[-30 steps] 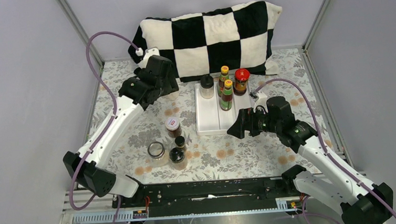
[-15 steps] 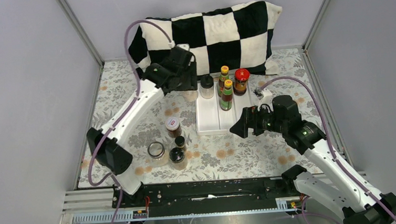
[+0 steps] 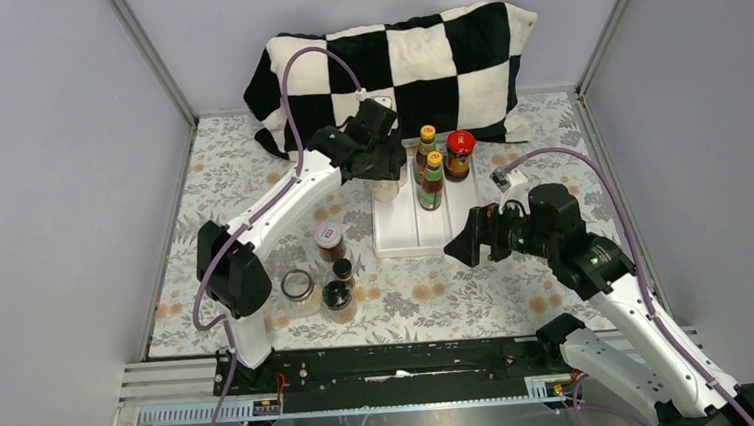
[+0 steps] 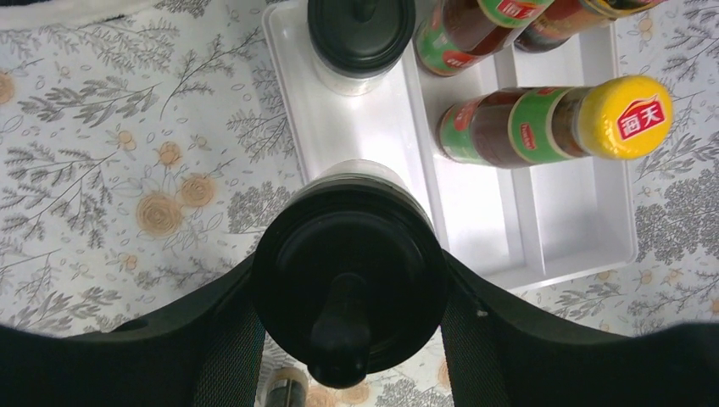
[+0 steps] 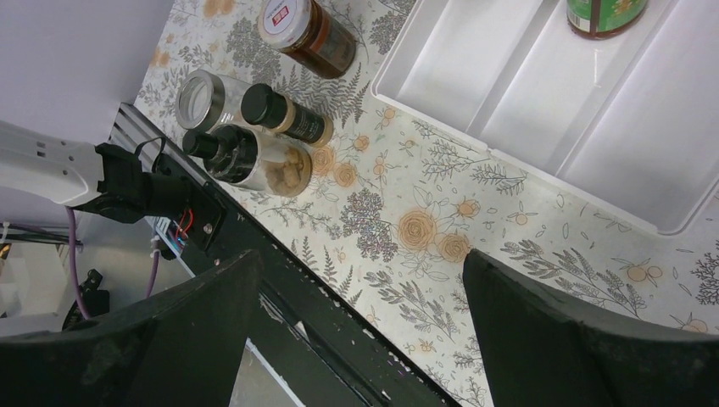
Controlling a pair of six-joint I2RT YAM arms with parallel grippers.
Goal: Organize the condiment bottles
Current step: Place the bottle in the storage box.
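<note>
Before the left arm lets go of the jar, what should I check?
1. Left gripper shut on jar: ok.
2. Jar over the left slot of the tray: ok, looks roughly centred.
3. Gap to the other jar in that slot: ok, bare floor shows between them.
4. Jar bottom touching the slot floor: not yet, still above it.
5. Right gripper open, over the table, off the tray: ok.
</note>
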